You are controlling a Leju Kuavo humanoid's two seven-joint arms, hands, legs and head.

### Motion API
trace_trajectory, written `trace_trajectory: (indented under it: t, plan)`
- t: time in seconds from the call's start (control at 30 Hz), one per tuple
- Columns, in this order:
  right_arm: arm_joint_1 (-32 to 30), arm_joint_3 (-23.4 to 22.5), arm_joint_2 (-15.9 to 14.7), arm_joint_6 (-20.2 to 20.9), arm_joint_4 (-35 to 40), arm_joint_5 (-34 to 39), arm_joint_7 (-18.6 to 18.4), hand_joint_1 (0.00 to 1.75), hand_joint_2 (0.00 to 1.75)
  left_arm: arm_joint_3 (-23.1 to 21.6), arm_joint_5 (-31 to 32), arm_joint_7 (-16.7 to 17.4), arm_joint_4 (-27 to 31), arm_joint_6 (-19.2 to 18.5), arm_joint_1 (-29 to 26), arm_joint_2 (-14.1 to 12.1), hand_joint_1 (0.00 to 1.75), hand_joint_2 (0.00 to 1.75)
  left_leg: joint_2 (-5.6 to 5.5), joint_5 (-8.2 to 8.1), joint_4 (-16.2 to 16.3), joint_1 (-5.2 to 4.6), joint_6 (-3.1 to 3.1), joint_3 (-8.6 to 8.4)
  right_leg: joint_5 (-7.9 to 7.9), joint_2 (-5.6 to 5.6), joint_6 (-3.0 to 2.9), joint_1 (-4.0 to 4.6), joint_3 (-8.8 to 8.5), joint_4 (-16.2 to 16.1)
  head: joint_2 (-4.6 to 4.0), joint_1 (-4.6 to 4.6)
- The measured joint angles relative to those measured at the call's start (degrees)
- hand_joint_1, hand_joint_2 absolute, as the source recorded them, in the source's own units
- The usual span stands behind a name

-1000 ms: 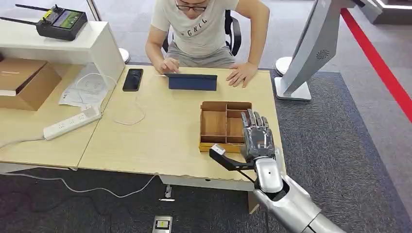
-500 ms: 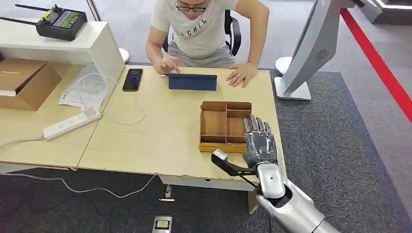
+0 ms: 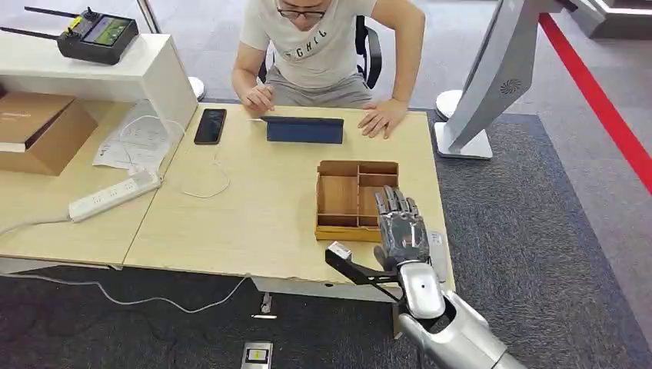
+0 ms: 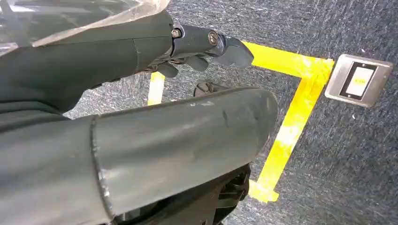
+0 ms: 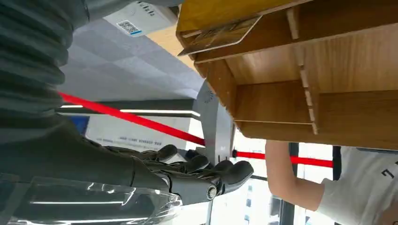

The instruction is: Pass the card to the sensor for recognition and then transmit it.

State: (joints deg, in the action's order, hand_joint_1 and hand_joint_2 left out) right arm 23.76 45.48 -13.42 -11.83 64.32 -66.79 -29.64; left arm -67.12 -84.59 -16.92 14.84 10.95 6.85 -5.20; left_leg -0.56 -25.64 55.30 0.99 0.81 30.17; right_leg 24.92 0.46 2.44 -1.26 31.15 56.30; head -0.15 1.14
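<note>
Nearest, the right hand (image 3: 401, 228) rises from the silver arm at the table's front edge, palm down, fingers stretched flat and a little apart, holding nothing; its fingertips (image 3: 390, 197) reach over the near right corner of the wooden divided tray (image 3: 355, 200). From the right wrist view the same fingers (image 5: 206, 168) hang loose in the air, and a thin card (image 5: 220, 35) stands tilted in a narrow compartment of the tray. Just beside the hand sits a small white device (image 3: 437, 251) with a printed label, on the table's right edge. The left hand (image 4: 197, 51) hangs over grey carpet with yellow tape, fingers open and holding nothing. Farther off lie a dark tablet (image 3: 304, 129) and a phone (image 3: 210, 125) — behind them a seated person (image 3: 323, 46) rests one hand on the table (image 3: 231, 215).
</note>
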Motion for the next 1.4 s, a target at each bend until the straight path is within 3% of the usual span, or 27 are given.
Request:
trace_trajectory:
  t: [0.53,1.4]
  plan:
    - [3.3,0.9,2.9,-3.7,-9.4,2.2,1.3,0.0,1.75,-0.4,0.6,0.6,0.1,0.0,0.1,0.0,0.0,0.0,0.0,0.0,0.0,-0.01,0.0,0.0,-0.01,0.0,0.0,0.0,0.01,0.0,0.0,0.02]
    - [4.4,1.0,1.3,-1.5,-12.1,0.8,0.0,0.0,1.75,-0.5,0.6,0.5,0.1,0.2,0.1,-0.3,0.0,0.0,0.01,0.0,0.0,-0.01,0.0,-0.01,-0.01,0.0,0.01,-0.01,0.0,0.0,0.0,0.02]
